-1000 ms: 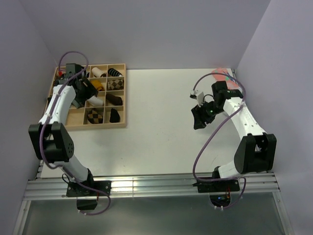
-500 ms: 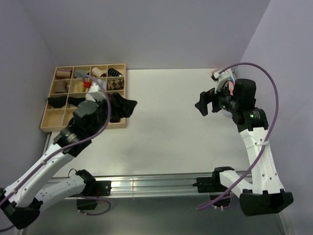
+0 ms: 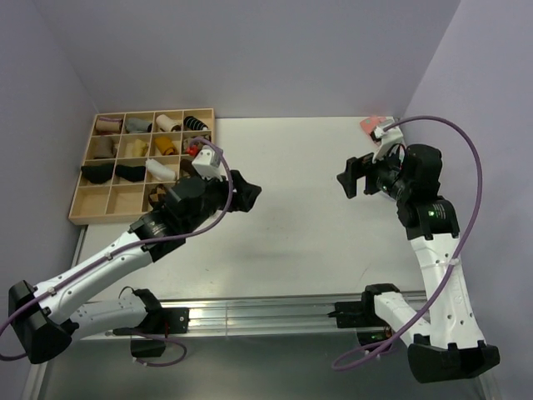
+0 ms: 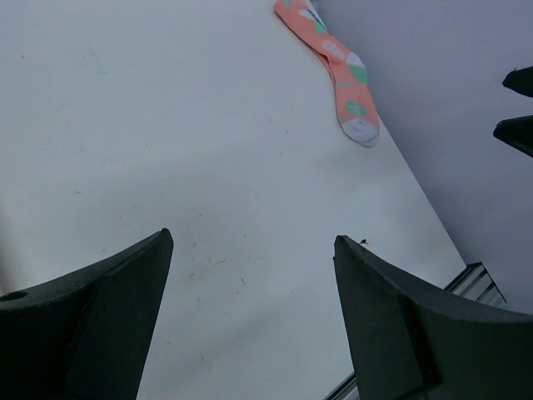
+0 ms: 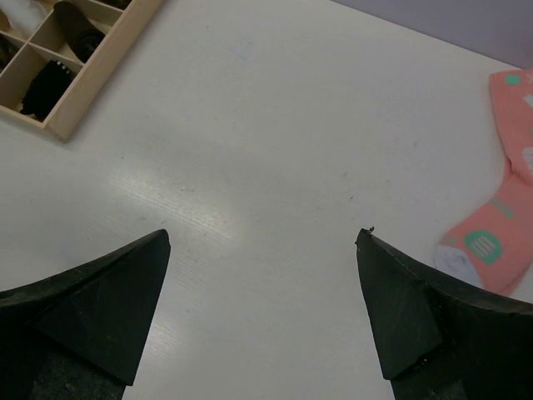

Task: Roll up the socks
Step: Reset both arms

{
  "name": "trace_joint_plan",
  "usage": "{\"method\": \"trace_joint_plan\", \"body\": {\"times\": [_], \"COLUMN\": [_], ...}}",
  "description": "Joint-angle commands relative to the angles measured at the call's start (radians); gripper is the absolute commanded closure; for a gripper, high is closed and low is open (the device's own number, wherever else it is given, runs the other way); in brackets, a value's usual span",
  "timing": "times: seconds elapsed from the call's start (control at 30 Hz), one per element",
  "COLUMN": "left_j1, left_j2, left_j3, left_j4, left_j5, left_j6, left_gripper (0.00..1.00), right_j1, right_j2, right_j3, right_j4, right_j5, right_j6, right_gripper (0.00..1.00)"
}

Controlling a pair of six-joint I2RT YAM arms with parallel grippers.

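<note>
A wooden tray [image 3: 77, 218] of small compartments sits at the far left corner of the white surface [image 3: 291, 233], with rolled socks of several colours tucked into it. The dark brown socks [image 3: 191, 142] with the tan diamond pattern lie in the tray's right-hand column, in the second compartment from the back, partly hidden behind the wrist of the left arm. Whether another patterned sock lies in the front row I cannot tell, since that arm covers it. The left gripper [image 3: 241, 192] hangs just off the tray's right edge, over bare surface. Its fingers [image 4: 108, 300] are spread wide, with nothing between them. Well to the right of the tray, across the open middle of the surface, the right gripper [image 3: 354, 175] hovers with its fingers [image 5: 100, 300] as far apart as they go, also empty and pointing back toward the tray. Farthest from the tray, at the far right corner, a pink sock [image 3: 375, 125] with teal patches lies flat against the wall.
</note>
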Motion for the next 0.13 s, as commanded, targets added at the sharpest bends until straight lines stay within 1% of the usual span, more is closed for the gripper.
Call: {"method": "trace_joint_plan", "body": {"times": [0.0, 0.1], "left_j1": [-0.006, -0.006], "left_j2": [-0.002, 0.011], "left_j3": [0.049, 0.072], "left_j4": [0.052, 0.037], "left_j5": [0.007, 0.014], "left_j6": [0.023, 0.028], "left_gripper": [0.16, 0.16], "right_j1": [-0.006, -0.005], "right_j2": [0.004, -0.005], "right_j3": [-0.005, -0.007], "right_j4": [0.022, 0.024], "right_j5": [-0.015, -0.018], "right_j6": [0.009, 0.008], "right_gripper": [0.00, 0.00]}}
